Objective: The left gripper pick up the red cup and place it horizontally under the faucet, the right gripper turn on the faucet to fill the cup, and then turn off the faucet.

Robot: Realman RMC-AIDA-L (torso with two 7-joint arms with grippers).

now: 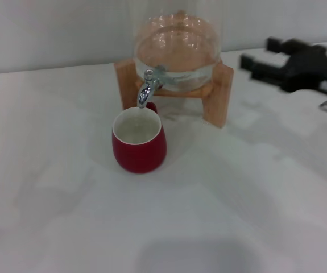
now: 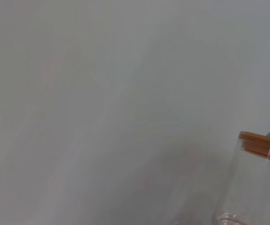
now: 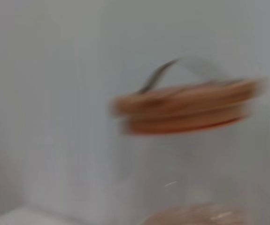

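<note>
Counter (image 1: pixel 254 193) white. Glass jar (image 1: pixel 177 48) on wooden stand (image 1: pixel 220 94), well left of right tool (image 1: pixel 260 63), tool released, raised. Red cup (image 1: pixel 139 142) upright under faucet (image 1: pixel 147 88). Left tool out of view.

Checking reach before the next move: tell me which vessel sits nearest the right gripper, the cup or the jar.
The jar, clear glass on its wooden stand. The right gripper hovers just beside it; the red cup stands farther off, under the faucet.

A smooth, matte white desk (image 1: pixel 248 199) fills the foreground, marked by soft grey shadows. Behind its far edge rises a plain, pale grey-white wall (image 1: pixel 49 34), evenly and diffusely lit.
</note>
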